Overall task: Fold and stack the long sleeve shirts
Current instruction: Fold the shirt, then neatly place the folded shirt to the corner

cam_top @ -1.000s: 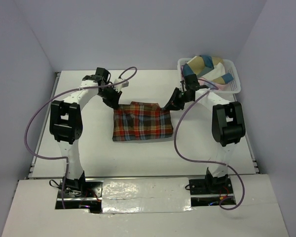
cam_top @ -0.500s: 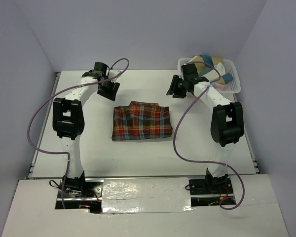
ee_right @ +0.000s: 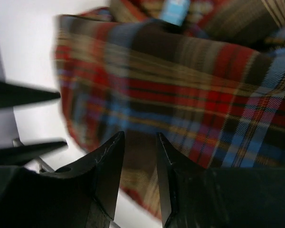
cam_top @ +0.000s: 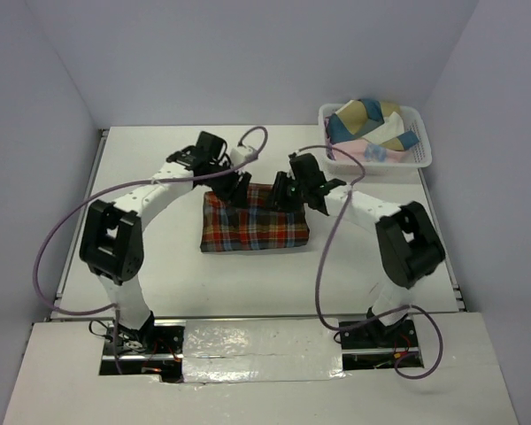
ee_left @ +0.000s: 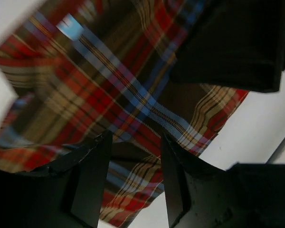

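Observation:
One long sleeve shirt (cam_top: 257, 228), red-orange, brown and blue plaid, lies folded in a rectangle mid-table. My left gripper (cam_top: 233, 188) hangs over the left part of its far edge, and my right gripper (cam_top: 283, 191) over the right part, the two close together. In the left wrist view the left gripper (ee_left: 135, 137) is open, its fingers (ee_left: 90, 180) apart with plaid cloth (ee_left: 85, 90) showing below the gap. The right wrist view shows the right gripper (ee_right: 139, 135) open more narrowly just above the plaid (ee_right: 190, 90). Neither pinches cloth that I can see.
A white slotted basket (cam_top: 422, 152) stands at the far right corner, holding a heap of blue, tan and pink cloth (cam_top: 365, 119). Purple cables loop from both arms over the table. Walls close in on three sides.
Both grippers left the shirt's far corners, swung back toward the far wall, then came in to its far edge near the middle. The jaws have opened.

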Available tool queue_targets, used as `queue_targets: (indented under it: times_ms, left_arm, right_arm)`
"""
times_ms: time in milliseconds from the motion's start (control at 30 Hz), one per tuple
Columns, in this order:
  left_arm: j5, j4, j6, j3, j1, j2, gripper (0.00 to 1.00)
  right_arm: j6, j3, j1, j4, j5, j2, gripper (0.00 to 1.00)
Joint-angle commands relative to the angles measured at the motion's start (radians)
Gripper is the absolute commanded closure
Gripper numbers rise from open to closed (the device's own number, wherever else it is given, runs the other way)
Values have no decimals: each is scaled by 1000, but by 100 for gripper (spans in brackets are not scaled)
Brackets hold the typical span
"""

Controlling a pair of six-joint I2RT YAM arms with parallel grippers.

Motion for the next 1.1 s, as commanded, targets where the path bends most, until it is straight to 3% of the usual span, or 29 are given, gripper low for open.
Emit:
queue_targets:
  times_ms: [0, 233, 567, 767, 900, 1067]
  left_arm:
    - [71, 39, -62, -59, 6, 90, 43]
    - [-115, 56, -73, 51, 14, 302, 41]
    - [-192, 22, -64, 159, 46, 331, 38]
    - [-172, 50, -50, 185, 8, 184, 36]
    - [-134, -27, -70, 251, -49, 196, 35]
    - [-224, -50, -109, 148, -130, 235, 35]
  right_arm:
    - [138, -19, -21, 164, -39, 89, 60]
    - [200, 88, -86, 94, 83, 261, 62]
    - [137, 211, -124, -46, 177, 317, 61]
    - [16, 239, -121, -98, 218, 134, 57]
    - [-9, 152, -122, -130, 298, -74, 53]
    - [-6, -3, -121, -164, 344, -275, 50]
